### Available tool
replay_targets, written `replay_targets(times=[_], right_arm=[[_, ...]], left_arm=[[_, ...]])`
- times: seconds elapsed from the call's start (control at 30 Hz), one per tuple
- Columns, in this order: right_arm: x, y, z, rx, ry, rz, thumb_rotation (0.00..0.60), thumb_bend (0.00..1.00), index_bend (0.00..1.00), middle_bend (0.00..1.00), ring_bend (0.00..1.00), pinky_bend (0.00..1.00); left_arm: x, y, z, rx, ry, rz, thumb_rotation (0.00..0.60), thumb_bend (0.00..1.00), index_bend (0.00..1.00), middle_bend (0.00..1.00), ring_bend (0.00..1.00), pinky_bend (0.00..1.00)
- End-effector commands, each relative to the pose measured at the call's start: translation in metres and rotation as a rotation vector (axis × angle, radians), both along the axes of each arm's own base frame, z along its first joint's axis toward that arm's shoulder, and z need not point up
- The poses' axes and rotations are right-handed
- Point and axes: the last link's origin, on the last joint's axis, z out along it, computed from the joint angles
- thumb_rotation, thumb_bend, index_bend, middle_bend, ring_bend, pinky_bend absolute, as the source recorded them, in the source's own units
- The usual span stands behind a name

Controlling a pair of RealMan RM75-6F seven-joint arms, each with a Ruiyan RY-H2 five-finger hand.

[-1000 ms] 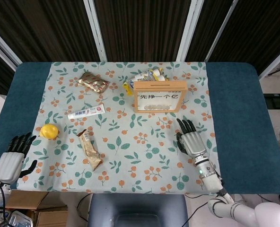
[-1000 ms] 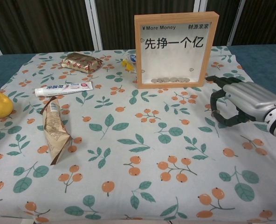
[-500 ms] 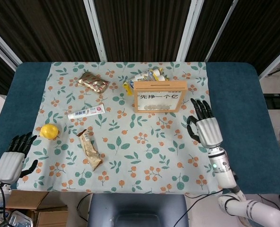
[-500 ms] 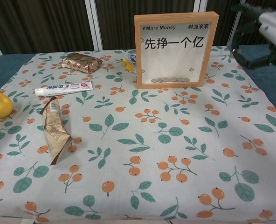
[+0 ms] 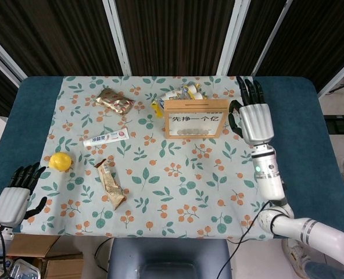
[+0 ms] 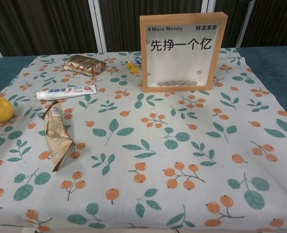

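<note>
In the head view my right hand [image 5: 253, 113] is raised just right of the wooden coin frame [image 5: 196, 118], fingers partly curled and holding nothing; the chest view does not show it. The frame [image 6: 183, 51] stands upright with coins along its bottom. My left hand [image 5: 16, 192] rests open at the table's near left corner, a little below the lemon [image 5: 60, 161]. A toothpaste tube [image 5: 106, 137], a tan snack wrapper [image 5: 110, 184] and a gold foil packet [image 5: 115, 101] lie on the floral cloth [image 5: 160, 174].
A heap of small packets [image 5: 181, 93] lies behind the frame. The cloth [image 6: 148, 145] covers a blue table [image 5: 294, 145] with bare strips at both sides. A chair back [image 5: 169, 258] sits at the near edge. Dark curtains hang behind.
My right hand has risen well up and shifted only a little, still to the right of the frame, leaving the chest view. The left hand has stayed put.
</note>
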Motion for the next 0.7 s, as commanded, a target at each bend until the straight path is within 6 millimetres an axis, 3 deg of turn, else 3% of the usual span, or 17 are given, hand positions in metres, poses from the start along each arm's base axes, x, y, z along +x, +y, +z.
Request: replay_targets(times=[0.03, 0.27, 0.7], right_arm=[[0.03, -0.021, -0.003, 0.019, 0.037, -0.02, 0.6, 0.62, 0.71, 0.13, 0.0, 0.0], [0.05, -0.05, -0.018, 0.034, 0.09, -0.1, 0.6, 0.62, 0.71, 0.13, 0.0, 0.0], [0.069, -0.058, -0.035, 0.07, 0.107, -0.161, 0.6, 0.62, 0.71, 0.13, 0.0, 0.0]], left_arm=[[0.0, 0.0, 0.0, 0.002, 0.0, 0.003, 0.6, 0.38, 0.0, 0.0, 0.0, 0.0], [-0.002, -0.002, 0.003, 0.007, -0.002, 0.008, 0.6, 0.38, 0.0, 0.0, 0.0, 0.0], [-0.009, -0.002, 0.005, 0.011, -0.015, 0.027, 0.6, 0.38, 0.0, 0.0, 0.0, 0.0]])
